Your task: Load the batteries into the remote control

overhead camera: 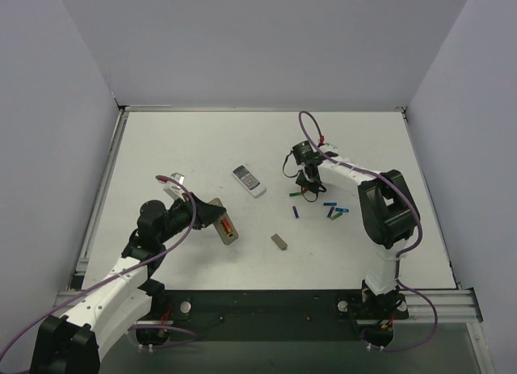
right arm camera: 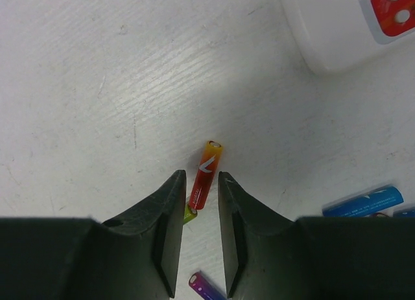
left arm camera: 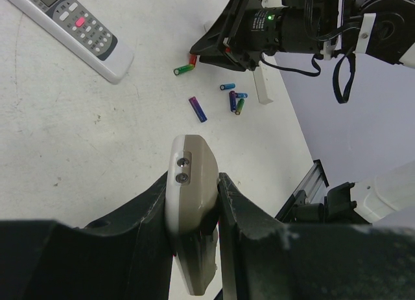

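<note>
- I judge the step in hand to be the pick-up of a battery. My right gripper [right arm camera: 202,178] is down at the table, to the right of the second remote [overhead camera: 249,180]. Its jaws stand narrow on either side of one battery [right arm camera: 205,172].
- Thin slivers of table show on both sides of that battery, so I cannot tell whether the pads are biting it.
- My left gripper [left arm camera: 192,183] is clamped on the long sides of the remote [left arm camera: 189,177]. It holds it to the near left of the second remote, apparently off the table.
- What the next move calls for, as I read it:
  - Get a firm pinch and lift straight up.
  - Carry the battery across to the held remote.
  - Line it up lengthwise with the bay, right end first.
  - A cylinder this slim could roll or skew out of a weak grip.
- The battery is a thin cylinder, red shading to orange, with a white mark. A yellow-green bit shows at its near end, by the jaw.
- The remote shows a tan-grey back and a rounded end with two small screws. From above there is a red spot in its back, possibly a cell already seated, but it is too small for me to be sure.
- The other batteries [overhead camera: 334,214] lie loose to the right of the second remote, and the grey cover [overhead camera: 279,241] lies to its near right.
</note>
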Tool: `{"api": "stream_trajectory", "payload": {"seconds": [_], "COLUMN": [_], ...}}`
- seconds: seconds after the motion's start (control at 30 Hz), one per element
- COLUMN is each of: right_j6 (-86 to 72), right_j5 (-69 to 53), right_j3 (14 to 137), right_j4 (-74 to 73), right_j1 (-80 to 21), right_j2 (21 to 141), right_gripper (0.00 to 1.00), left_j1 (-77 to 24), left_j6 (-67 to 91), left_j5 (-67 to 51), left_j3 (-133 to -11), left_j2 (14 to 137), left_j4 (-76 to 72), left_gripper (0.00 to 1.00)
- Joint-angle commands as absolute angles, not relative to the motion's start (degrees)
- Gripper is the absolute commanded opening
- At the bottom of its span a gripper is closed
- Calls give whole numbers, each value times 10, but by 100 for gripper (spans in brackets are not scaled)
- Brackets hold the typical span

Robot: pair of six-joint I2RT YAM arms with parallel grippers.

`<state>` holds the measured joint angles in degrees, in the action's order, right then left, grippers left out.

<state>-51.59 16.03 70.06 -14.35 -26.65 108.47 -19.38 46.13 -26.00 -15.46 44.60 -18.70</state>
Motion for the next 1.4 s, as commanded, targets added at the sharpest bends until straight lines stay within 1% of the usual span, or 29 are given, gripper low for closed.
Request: {"api": "stream_trajectory", "payload": {"seconds": [0.0, 0.17, 0.27, 0.3, 0.4, 0.47, 0.63, 0.77, 0.93, 1.0, 1.03, 1.1, 1.13, 1.27, 1.37], "right_j6": [-533, -530, -524, -520, -507, -486, -405, -305, -167, -141, -130, -113, -108, -97, -91], "right_j5": [156, 156, 165, 170, 192, 208, 213, 166, 71, 46, 14, 4, -19, -36, -50], "right_j3": [701, 696, 688, 686, 673, 664, 658, 657, 658, 666, 683, 708, 721, 799, 837], "right_j4": [-165, -166, -165, -165, -166, -165, -164, -158, -158, -172, -183, -228, -245, -330, -377], "right_j1": [-265, -266, -265, -265, -265, -265, -270, -292, -370, -391, -413, -436, -446, -519, -550], "right_j2": [1099, 1109, 1107, 1104, 1087, 1066, 1013, 935, 857, 828, 824, 819, 822, 845, 873], "right_gripper": [22, 20, 13, 9, 2, 0, 0, 0, 0, 0, 0, 0, 0, 0, 0], "left_j1": [-190, -190, -190, -190, -190, -190, -191, -191, -191, -191, -191, -191, -192, -194, -198], "left_j6": [467, 470, 472, 473, 475, 480, 498, 523, 579, 598, 619, 635, 651, 679, 693], "left_j5": [-271, -271, -270, -271, -274, -278, -289, -293, -288, -288, -288, -286, -286, -280, -272], "left_j3": [-163, -165, -166, -168, -168, -167, -165, -163, -147, -142, -137, -133, -130, -125, -124], "left_j2": [449, 454, 457, 457, 461, 468, 488, 508, 533, 547, 551, 563, 568, 589, 598], "left_j4": [-231, -230, -230, -230, -236, -244, -284, -314, -379, -403, -424, -443, -461, -493, -506], "left_gripper": [0, 0, 0, 0, 0, 0, 0, 0, 0, 0, 0, 0, 0, 0, 0]}}
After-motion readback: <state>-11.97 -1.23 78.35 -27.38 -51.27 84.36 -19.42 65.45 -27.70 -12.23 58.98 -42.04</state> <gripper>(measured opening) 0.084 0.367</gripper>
